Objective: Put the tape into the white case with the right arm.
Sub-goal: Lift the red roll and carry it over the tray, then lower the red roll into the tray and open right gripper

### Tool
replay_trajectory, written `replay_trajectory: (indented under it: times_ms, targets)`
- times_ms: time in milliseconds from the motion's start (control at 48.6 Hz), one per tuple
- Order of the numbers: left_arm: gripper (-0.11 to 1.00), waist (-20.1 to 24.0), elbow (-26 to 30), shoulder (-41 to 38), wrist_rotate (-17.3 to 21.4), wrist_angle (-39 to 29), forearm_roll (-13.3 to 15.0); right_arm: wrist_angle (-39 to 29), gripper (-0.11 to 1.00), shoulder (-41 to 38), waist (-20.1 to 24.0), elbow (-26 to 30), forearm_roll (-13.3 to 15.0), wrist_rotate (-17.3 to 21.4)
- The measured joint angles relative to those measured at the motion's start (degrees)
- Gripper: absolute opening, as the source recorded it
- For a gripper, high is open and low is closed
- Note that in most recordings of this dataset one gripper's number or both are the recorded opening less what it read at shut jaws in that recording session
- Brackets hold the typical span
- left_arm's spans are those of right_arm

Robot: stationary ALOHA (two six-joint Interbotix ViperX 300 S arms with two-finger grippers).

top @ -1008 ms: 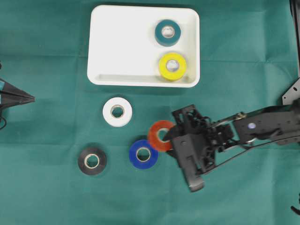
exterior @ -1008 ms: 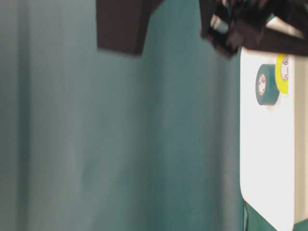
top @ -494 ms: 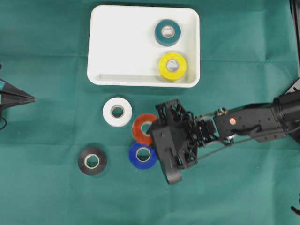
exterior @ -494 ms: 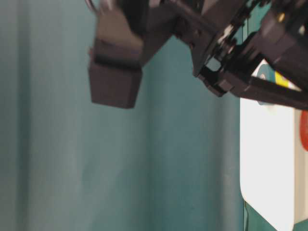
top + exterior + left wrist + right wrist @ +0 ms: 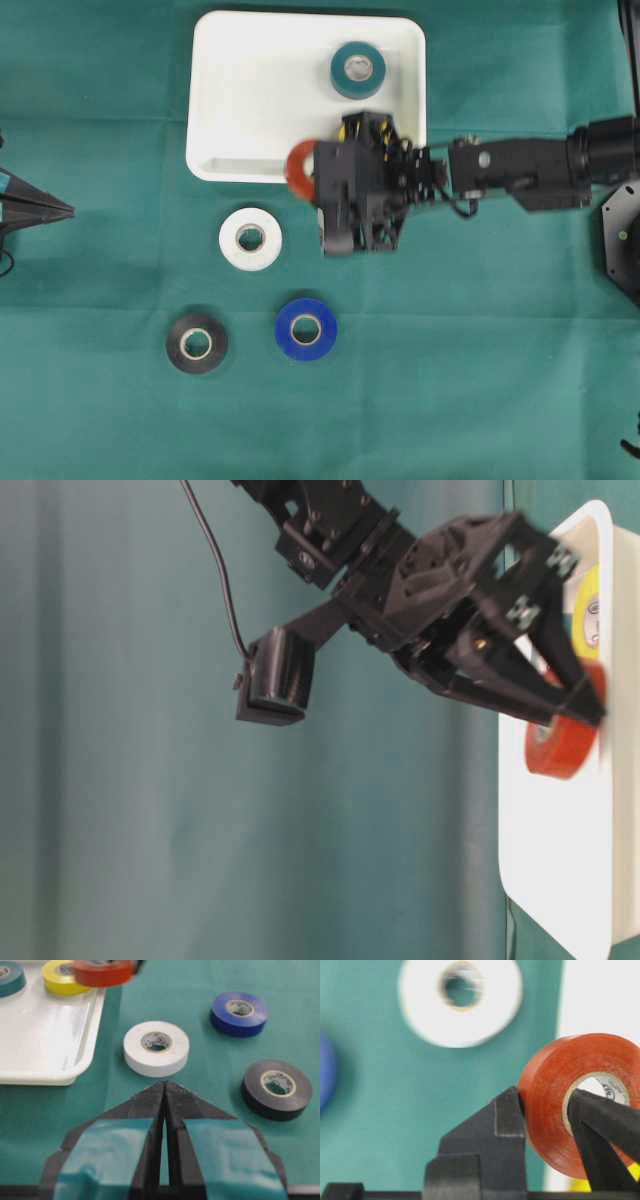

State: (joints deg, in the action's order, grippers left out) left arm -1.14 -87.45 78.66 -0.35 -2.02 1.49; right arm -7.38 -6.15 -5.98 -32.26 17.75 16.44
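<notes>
Grip: we hold the red tape roll (image 5: 580, 1105) in the right gripper (image 5: 547, 1105), fingers nearly together, one finger outside the roll's wall and the other (image 5: 600, 1120) through its core.
Load position: the red roll hangs clear of the cloth, just at the near rim of the white case (image 5: 250, 100), partly over it.
Left gripper: our left gripper (image 5: 164, 1091) sits with fingers pressed together on nothing, well apart from the work at the far left of the table.
Already in the case: a yellow roll (image 5: 65, 975) lies just behind our right fingers, a teal roll (image 5: 357, 68) beyond it.
Still on the green cloth (image 5: 480, 380): a white roll (image 5: 250, 238) is near, off to the side of the fingers away from the case; the blue roll (image 5: 306, 328) and black roll (image 5: 196, 343) are further out.
Step in hand: carrying the roll over the rim to a bare patch of case floor.
Doing it well: we judge the roll should clear the raised rim fully, then go down beside the yellow roll, not on it.
Release: we would open only once the roll is low, so it does not bounce or roll out.
</notes>
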Motion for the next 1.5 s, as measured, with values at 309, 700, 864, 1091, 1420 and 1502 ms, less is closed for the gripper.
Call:
replay_trajectory:
  times_ms: [309, 700, 864, 1091, 1420, 1502]
  targets:
    - [0.01, 0.0, -0.1, 0.0, 0.0, 0.0, 0.0, 1.2, 0.03, 0.0, -6.1, 0.0, 0.2, 0.0]
    - [0.01, 0.0, 0.0, 0.0, 0.0, 0.0, 0.0, 2.5, 0.03, 0.0, -6.3, 0.0, 0.7, -0.1]
    - [0.01, 0.0, 0.0, 0.0, 0.0, 0.0, -0.1, 2.8, 0.03, 0.0, -6.3, 0.0, 0.7, -0.1]
    - [0.01, 0.0, 0.0, 0.0, 0.0, 0.0, 0.0, 4.1, 0.37, 0.0, -6.3, 0.0, 0.8, -0.1]
    - [0.01, 0.0, -0.1, 0.0, 0.0, 0.0, 0.0, 4.3, 0.61, 0.0, -6.3, -0.4, 0.8, -0.1]
    - [0.01, 0.0, 0.0, 0.0, 0.0, 0.0, 0.0, 4.3, 0.61, 0.1, -6.3, -0.7, 0.8, 0.0]
